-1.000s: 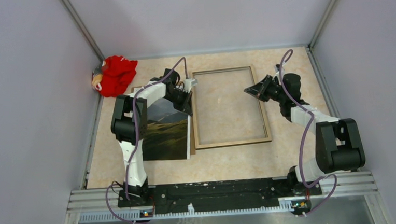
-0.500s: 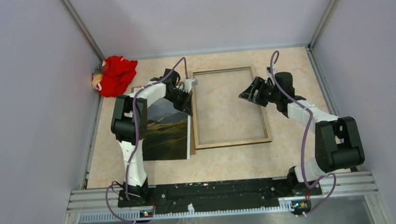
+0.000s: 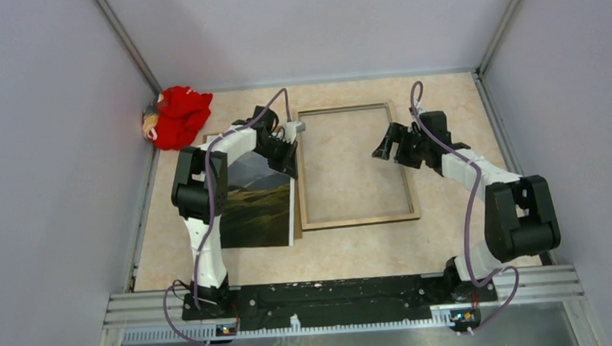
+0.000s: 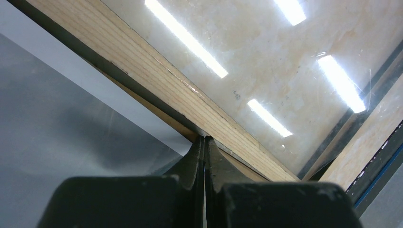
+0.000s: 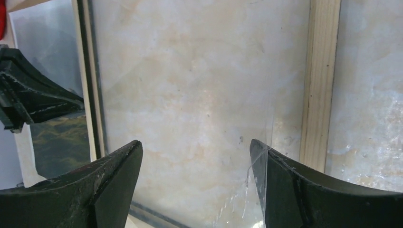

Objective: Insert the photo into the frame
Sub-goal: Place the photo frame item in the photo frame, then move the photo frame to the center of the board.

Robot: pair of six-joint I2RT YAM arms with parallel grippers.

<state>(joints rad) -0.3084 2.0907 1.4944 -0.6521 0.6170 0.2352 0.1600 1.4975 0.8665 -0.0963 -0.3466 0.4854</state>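
The frame (image 3: 301,181) lay flat in the middle of the bench (image 3: 356,250), its pale tan wood back turned up. The thin straight rails showed fine grain, and the clear pane let the cream marbled bench show through. On the pane, in my left wrist view, sat bright strips of reflected light. The photo (image 3: 258,201), a smooth rectangular print of dark hills under grey haze with a narrow white border, lay face up just left of the frame. Its long right edge ran along the frame's left rail. A brown board (image 3: 297,218) showed as a thin margin beneath that edge. My left fingers (image 4: 204,159) were pressed fully together, black and wedge-shaped, their tips partway along the seam between the photo's right edge and the wooden rail. Whether they pinched the paper I could not tell. My right fingers (image 5: 116,173) stood spread wide with nothing between them, hovering above the pane inside the frame's right rail, toward its far end. A strip of bench ran between that rail and the grey side wall (image 3: 573,124), and another between the frame's near rail and the arm bases. A red fabric bundle (image 3: 177,117) was bunched in the far left corner, well apart from the frame.
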